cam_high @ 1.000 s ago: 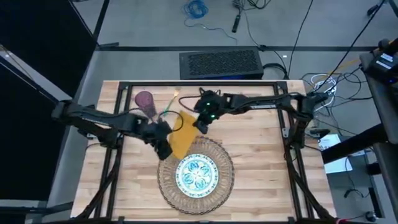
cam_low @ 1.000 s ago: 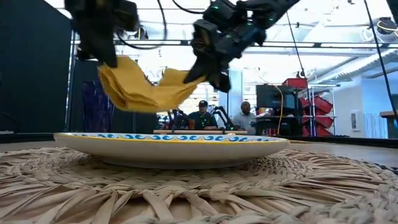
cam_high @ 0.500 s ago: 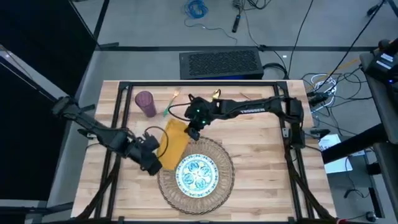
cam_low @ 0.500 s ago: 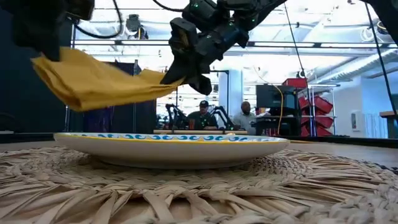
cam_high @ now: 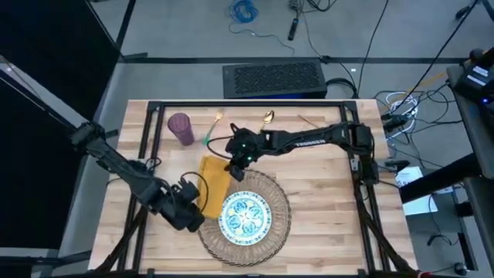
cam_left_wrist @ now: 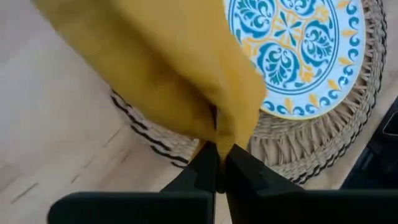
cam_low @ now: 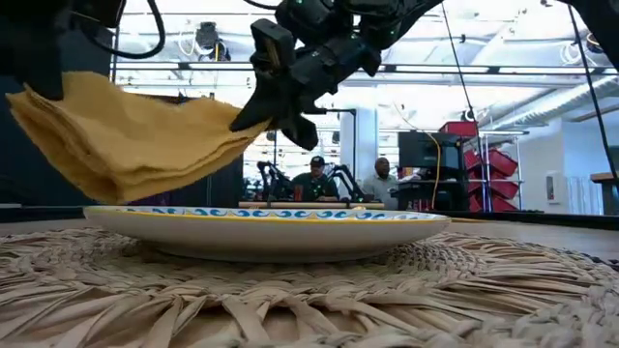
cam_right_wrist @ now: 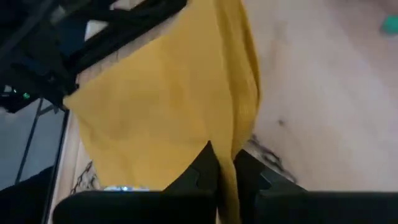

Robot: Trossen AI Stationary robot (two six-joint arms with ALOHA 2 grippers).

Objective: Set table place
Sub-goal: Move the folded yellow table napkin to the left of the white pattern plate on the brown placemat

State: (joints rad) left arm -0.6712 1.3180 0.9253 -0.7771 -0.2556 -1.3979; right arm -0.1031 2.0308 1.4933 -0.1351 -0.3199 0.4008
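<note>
Both claws, left (cam_high: 197,212) & right (cam_high: 234,168), pinch napkin (cam_high: 212,185) stretched btwn them, beside plate (cam_high: 245,215).

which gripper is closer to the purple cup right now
The right one. The right gripper pinches the yellow napkin at its far end, nearer to the purple cup. The left gripper holds the napkin's near end, farther away, beside the wicker mat.
</note>
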